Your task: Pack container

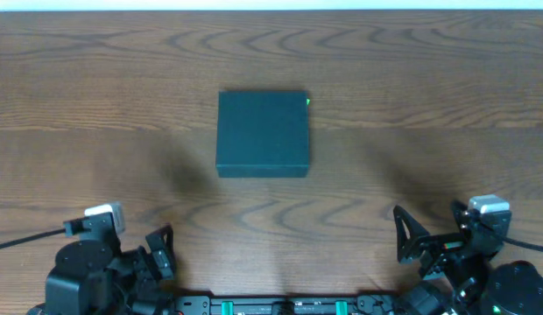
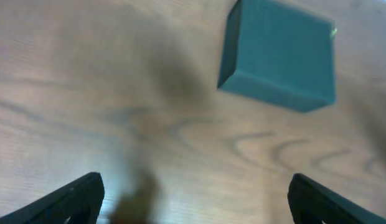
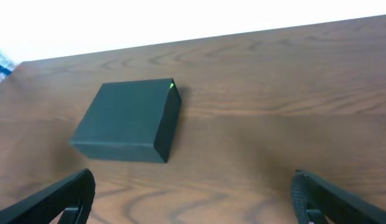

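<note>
The container [image 1: 263, 133] is a dark teal square box, lid shut, lying flat at the middle of the wooden table. A small green speck shows at its far right corner. It also shows in the left wrist view [image 2: 279, 53] and in the right wrist view [image 3: 127, 120]. My left gripper [image 1: 160, 251] is open and empty near the front left edge, well short of the box. My right gripper [image 1: 408, 234] is open and empty near the front right edge. Both wrist views show wide-spread fingers [image 2: 193, 202] [image 3: 193, 199] over bare wood. No snack packets are in view.
The wooden table [image 1: 412, 96] runs out to a white far edge. The arm bases [image 1: 79, 280] [image 1: 499, 284] stand at the front corners.
</note>
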`<state>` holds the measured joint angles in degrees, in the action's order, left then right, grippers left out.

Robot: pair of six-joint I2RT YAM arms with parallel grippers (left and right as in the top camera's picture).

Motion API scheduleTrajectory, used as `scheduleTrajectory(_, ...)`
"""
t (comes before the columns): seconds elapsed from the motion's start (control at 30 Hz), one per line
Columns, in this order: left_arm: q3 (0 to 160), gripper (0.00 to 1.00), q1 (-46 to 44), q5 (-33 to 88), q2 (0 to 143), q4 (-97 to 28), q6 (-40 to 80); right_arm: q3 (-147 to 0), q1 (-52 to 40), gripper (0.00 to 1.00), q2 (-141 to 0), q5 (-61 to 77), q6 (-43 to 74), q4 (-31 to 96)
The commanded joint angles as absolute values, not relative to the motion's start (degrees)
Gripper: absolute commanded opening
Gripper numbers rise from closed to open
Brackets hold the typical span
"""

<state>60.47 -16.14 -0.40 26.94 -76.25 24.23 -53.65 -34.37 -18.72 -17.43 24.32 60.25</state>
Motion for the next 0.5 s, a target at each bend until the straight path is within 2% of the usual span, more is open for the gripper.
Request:
scheduleTrajectory(0.0, 60.9, 0.95, -16.1, -0.4, 26.7, -79.1, 24.9, -53.5, -34.9, 0.99, -18.5, -17.1, 23.5, 61.1)
scheduleTrajectory(0.37, 60.9, 0.95, -16.1, -0.4, 26.7, -81.3, 24.9, -53.5, -34.9, 0.99, -18.5, -17.1, 23.5, 69.6)
scheduleTrajectory(0.47, 60.9, 0.95, -16.1, -0.4, 26.7, -81.3, 24.9, -53.5, -34.9, 0.99, -18.5, -11.5, 24.4, 71.2)
